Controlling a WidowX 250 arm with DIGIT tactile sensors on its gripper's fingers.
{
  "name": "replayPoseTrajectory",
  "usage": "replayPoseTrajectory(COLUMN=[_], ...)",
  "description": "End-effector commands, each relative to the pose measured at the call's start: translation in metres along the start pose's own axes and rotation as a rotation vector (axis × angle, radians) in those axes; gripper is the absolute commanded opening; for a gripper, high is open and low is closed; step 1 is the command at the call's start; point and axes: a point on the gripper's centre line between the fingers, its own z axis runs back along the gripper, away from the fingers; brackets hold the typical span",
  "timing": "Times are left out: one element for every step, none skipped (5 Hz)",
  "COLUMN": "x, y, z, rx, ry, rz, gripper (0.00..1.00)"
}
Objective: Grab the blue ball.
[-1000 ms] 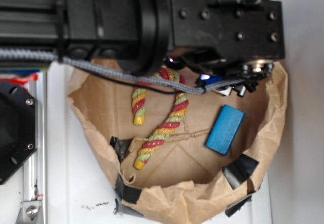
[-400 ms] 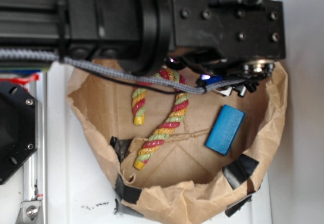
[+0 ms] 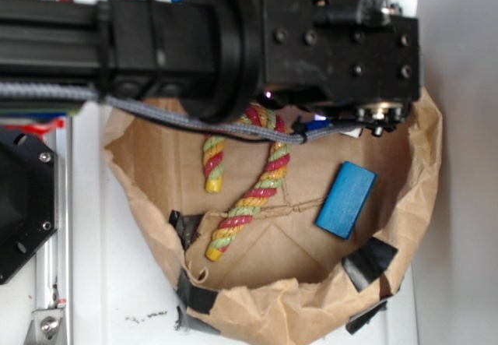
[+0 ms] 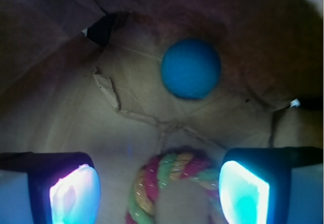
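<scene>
The blue ball (image 4: pixel 191 68) is a small teal-blue round ball lying on the brown paper floor of the bag, ahead of my gripper in the wrist view. In the exterior view the arm hides it. My gripper (image 4: pixel 159 193) is open and empty, with its two glowing pads (image 4: pixel 75 194) wide apart. The bend of a red, green and yellow rope (image 4: pixel 169 181) lies between and below the pads. The ball is clear of the fingers, further on. In the exterior view the gripper (image 3: pixel 342 127) is mostly hidden under the black wrist at the bag's far side.
The rope (image 3: pixel 249 181) curves across the floor of the crumpled brown paper bag (image 3: pixel 264 306). A flat blue rectangular block (image 3: pixel 345 199) lies at the right. Black tape patches (image 3: pixel 368 261) sit on the bag's rim. The bag's walls rise all round. A metal rail (image 3: pixel 54 228) runs at left.
The arm and wrist have moved slightly down in the exterior view. The rope and the blue block have not moved.
</scene>
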Motion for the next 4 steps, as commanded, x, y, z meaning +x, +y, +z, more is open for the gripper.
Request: replayPoseTrajectory(x=[0.006, 0.009, 0.011, 0.013], y=[0.006, 0.013, 0.015, 0.015], z=[0.000, -0.007, -0.018, -0.024], rx=[-0.115, -0.115, -0.091, -0.086], ry=[-0.052, -0.050, -0.056, -0.063], rz=[0.064, 0.058, 0.057, 0.078], gripper=[1.00, 1.00, 1.00, 1.00])
